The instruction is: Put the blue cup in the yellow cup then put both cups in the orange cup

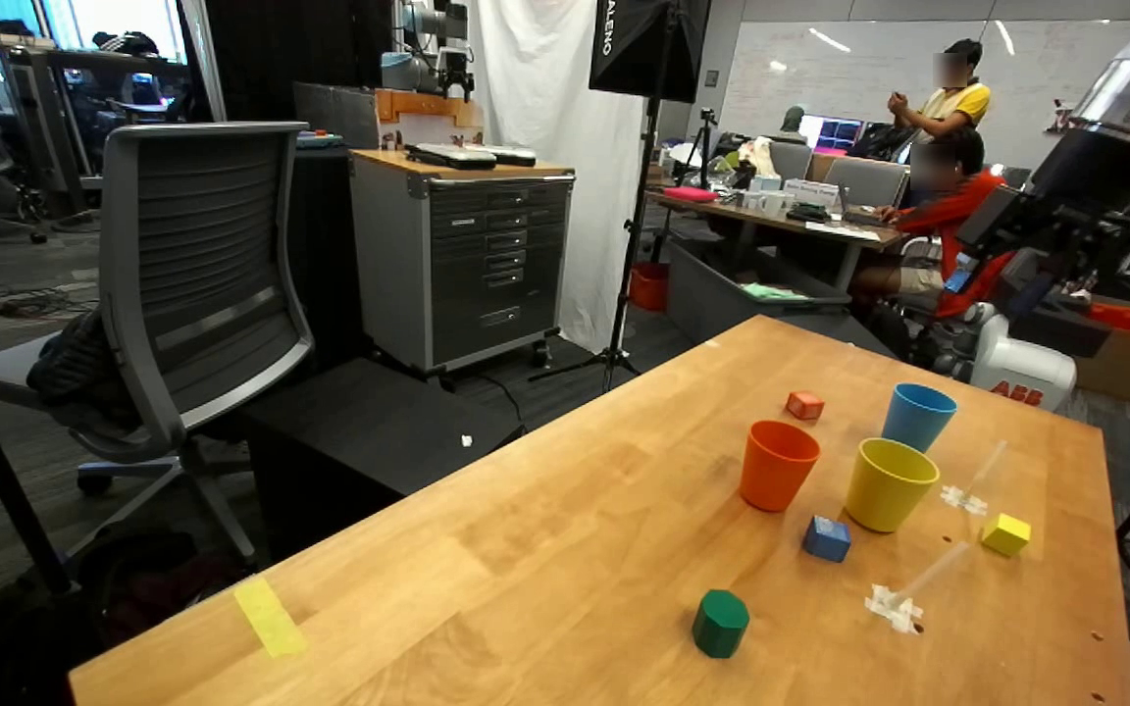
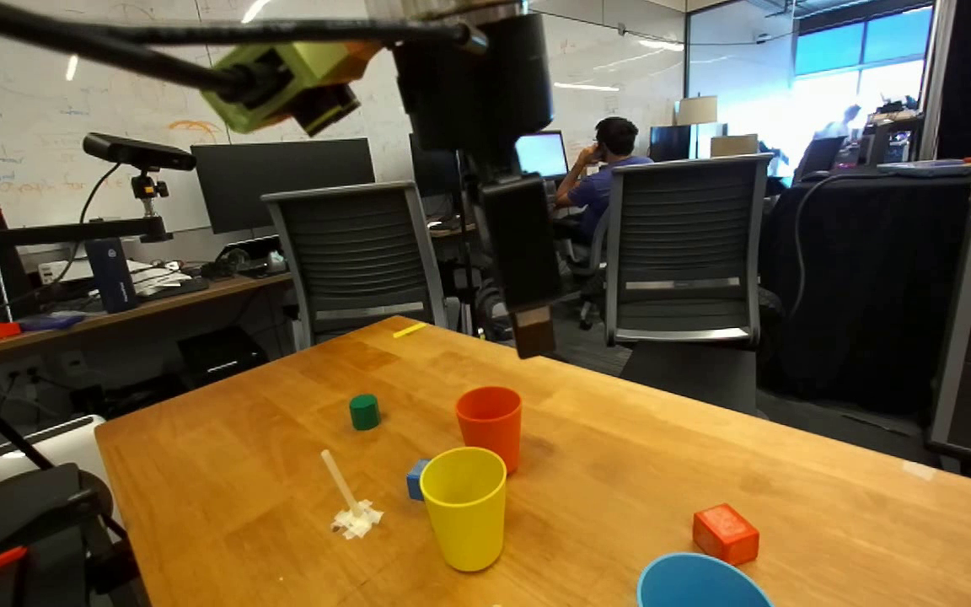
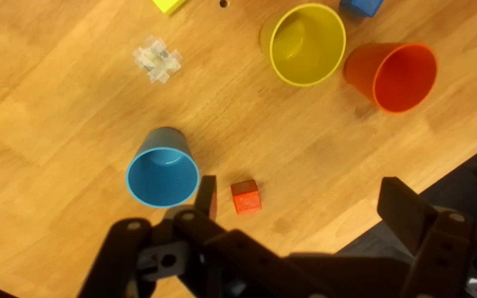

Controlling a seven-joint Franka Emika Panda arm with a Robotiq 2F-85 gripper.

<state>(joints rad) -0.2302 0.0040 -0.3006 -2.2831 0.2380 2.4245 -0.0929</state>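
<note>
Three cups stand upright and apart on the wooden table. The blue cup (image 1: pixel 918 417) (image 3: pixel 162 178) is cut off by the bottom edge in an exterior view (image 2: pixel 700 586). Close to each other are the yellow cup (image 1: pixel 887 490) (image 2: pixel 464 514) (image 3: pixel 304 47) and the orange cup (image 1: pixel 776 471) (image 2: pixel 492 430) (image 3: pixel 405 78). All three look empty in the wrist view. My gripper (image 3: pixel 299 180) hangs well above the table, jaws wide apart with nothing between them. In the wrist view, its left fingertip overlaps the right side of the blue cup's rim.
A red block (image 3: pixel 246 198) lies near the blue cup. A blue block (image 1: pixel 827 539) is beside the yellow cup, a yellow block (image 1: pixel 1005 534) and a green block (image 1: pixel 720 625) further off. Thin clear sticks (image 1: pixel 933 572) rise from taped spots. The table edge shows below right in the wrist view.
</note>
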